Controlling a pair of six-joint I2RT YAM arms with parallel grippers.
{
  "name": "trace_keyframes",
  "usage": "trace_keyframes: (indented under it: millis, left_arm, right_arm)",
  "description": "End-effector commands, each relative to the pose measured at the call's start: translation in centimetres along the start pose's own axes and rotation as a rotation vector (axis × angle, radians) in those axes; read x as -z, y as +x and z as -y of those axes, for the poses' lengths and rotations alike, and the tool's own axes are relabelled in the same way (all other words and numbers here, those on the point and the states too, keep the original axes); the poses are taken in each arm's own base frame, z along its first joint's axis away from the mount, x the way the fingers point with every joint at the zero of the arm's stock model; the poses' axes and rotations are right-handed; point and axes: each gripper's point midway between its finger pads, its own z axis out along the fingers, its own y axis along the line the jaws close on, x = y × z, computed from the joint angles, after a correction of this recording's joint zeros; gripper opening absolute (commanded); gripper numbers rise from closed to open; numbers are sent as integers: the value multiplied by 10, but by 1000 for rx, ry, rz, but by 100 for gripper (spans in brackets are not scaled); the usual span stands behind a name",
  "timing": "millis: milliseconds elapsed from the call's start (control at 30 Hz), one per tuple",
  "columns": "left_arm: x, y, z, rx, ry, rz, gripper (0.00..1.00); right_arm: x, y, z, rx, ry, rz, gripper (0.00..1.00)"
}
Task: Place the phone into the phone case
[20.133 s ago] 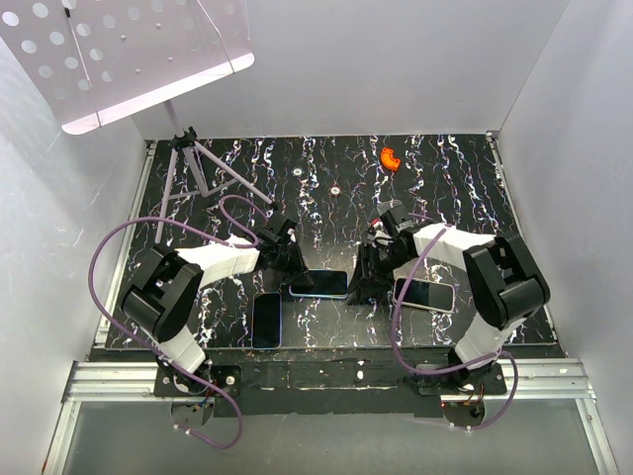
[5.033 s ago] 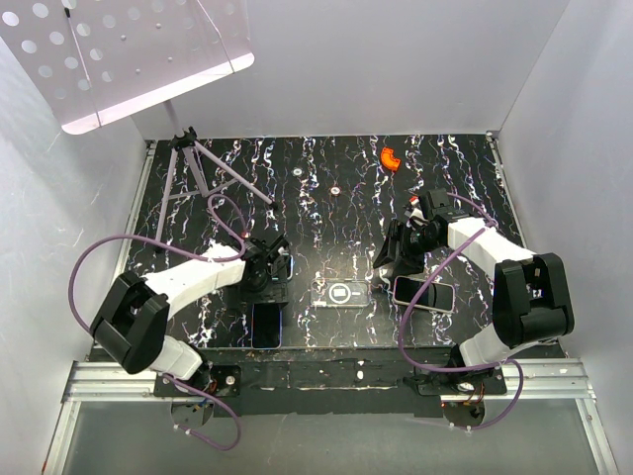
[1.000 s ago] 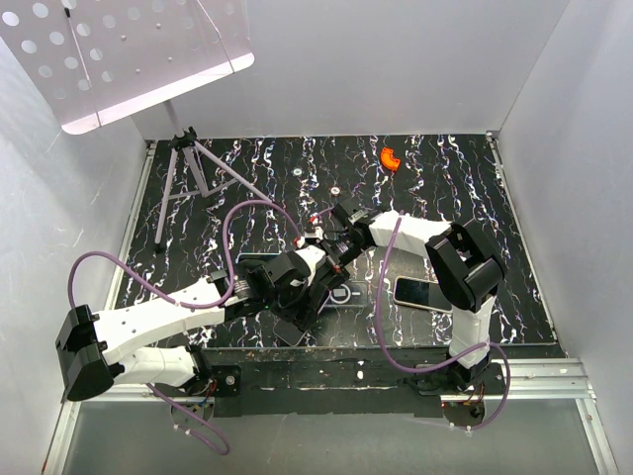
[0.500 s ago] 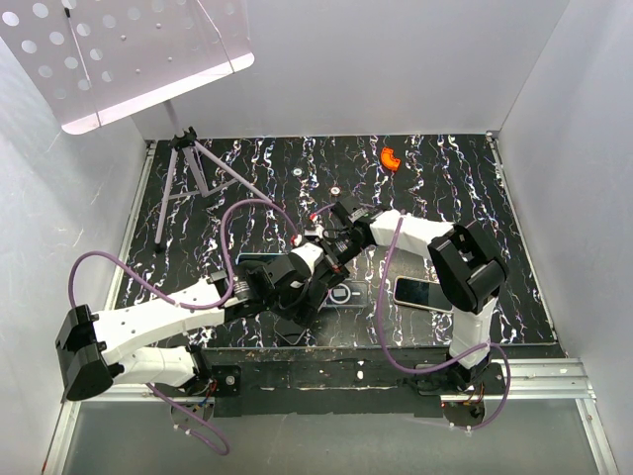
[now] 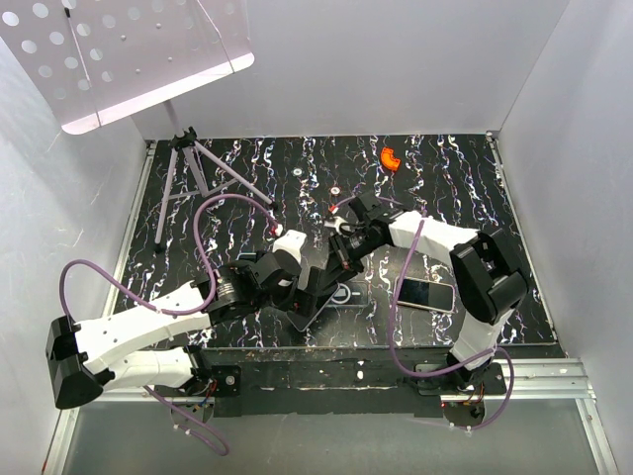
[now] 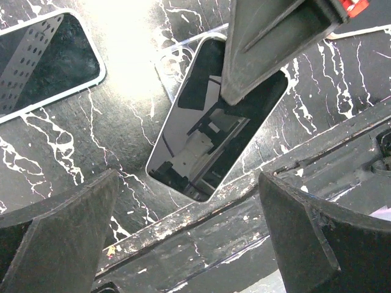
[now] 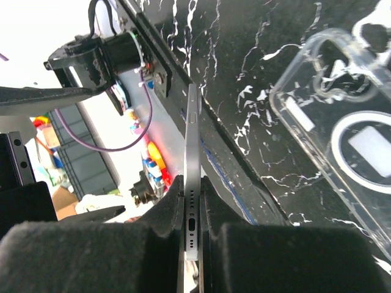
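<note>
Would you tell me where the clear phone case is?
In the right wrist view, the clear phone case lies flat on the table, right of the phone clamped in the right gripper.

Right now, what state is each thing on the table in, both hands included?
Right hand: shut on the phone.
Left hand: open, holding nothing.
Phone: pinched at its port end, held on edge, not in the phone case.
Phone case: lying flat, empty.
Spare phone: lying flat at the right, screen dark.
</note>
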Motion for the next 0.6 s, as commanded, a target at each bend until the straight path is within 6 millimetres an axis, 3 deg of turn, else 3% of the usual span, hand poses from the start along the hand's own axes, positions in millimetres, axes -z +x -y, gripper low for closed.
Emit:
trace_keyframes:
  millis: [0,267,567]
  left_arm:
    - [5,-12,1,64,-4,51,98]
    - [-7,-4,2,152,46,17,98]
    - [-31,6,-18,292,53,-87,98]
  right_arm:
    - [23,-9,-12,27,-27,89,1]
    - [68,-18,-4,23,15,260,1]
    - [123,-13,14,-1,58,476,1]
